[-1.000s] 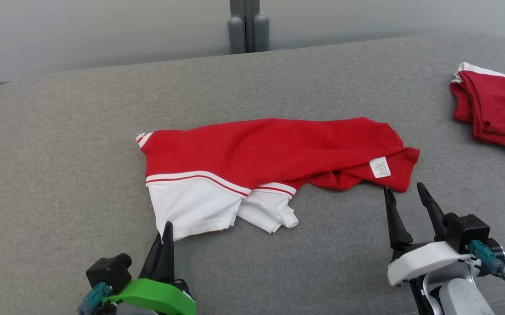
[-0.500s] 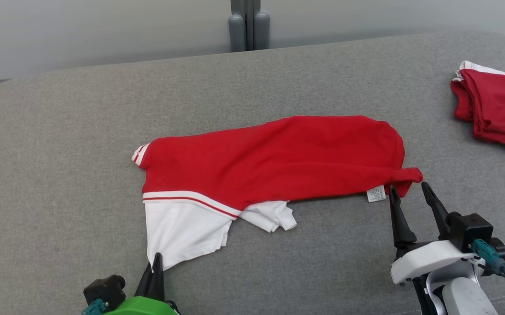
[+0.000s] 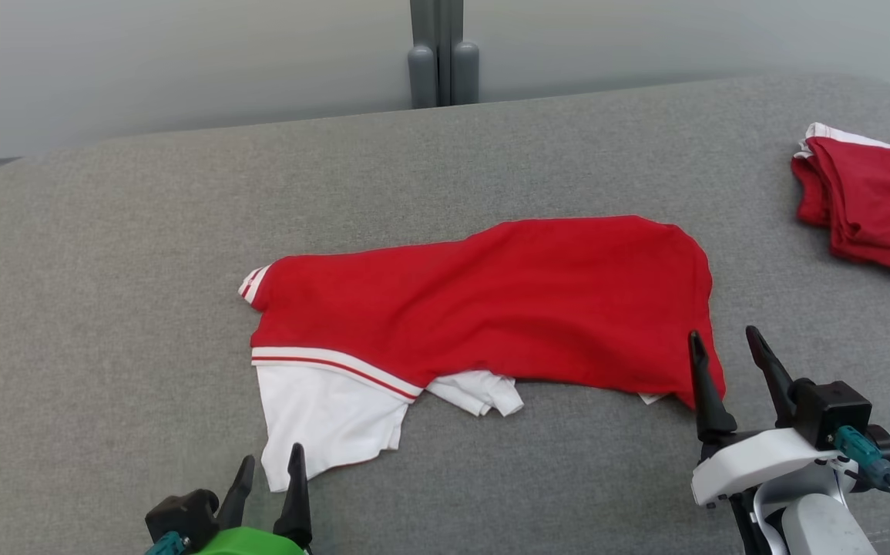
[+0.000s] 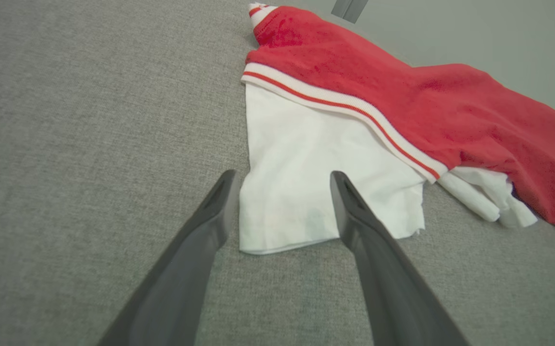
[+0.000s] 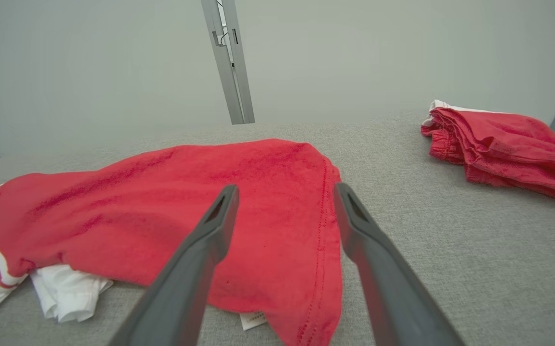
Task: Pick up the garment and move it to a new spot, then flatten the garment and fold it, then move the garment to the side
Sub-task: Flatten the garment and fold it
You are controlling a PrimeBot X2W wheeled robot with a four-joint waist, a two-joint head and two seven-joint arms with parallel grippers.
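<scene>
Both end effectors are open: my left end effector has just let go of the white hem, and the right end effector hovers at the red corner. The garment lies in the middle of the surface, flatter than before; I judge folding comes next.

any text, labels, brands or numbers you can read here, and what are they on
No text here can be read.
On the white tag poking out from under the near edge of the red and white garment: faint print, too small and blurred to read.
On the folded red garment off to the right: no lettering to be seen.
</scene>
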